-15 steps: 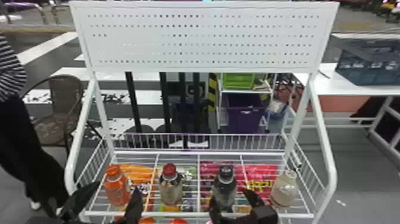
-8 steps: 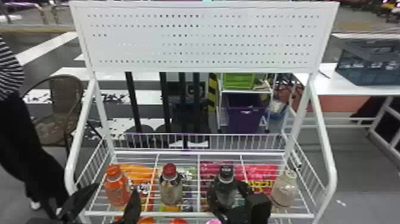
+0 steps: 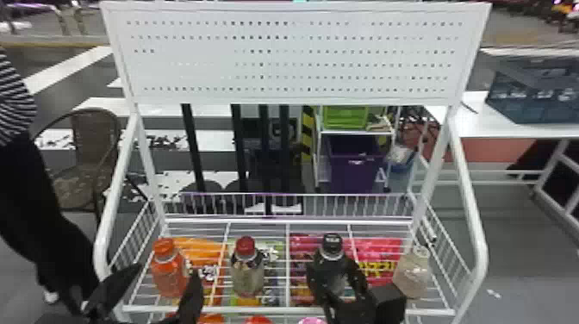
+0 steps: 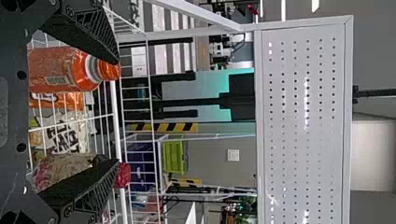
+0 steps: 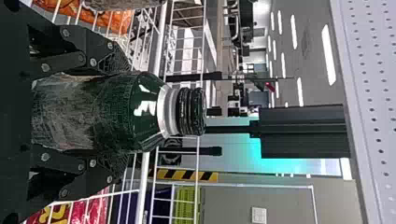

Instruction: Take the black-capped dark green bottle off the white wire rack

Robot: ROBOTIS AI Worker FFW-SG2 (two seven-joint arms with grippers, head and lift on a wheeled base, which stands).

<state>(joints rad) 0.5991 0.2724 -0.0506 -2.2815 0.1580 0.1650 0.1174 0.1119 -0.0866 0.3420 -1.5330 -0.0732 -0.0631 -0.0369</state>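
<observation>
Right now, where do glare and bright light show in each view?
Right wrist view: white glints on the dark green bottle, lit ceiling strips beyond. Left wrist view: turquoise glow beyond the white wire rack. Head view: the perforated panel looks evenly pale, no hard glare.

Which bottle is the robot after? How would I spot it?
Find the white wire rack with the perforated panel. On its shelf, third from the left of four, stands the dark green bottle. Unlike the red-capped bottle and pale bottle beside it, it has a black cap.
</observation>
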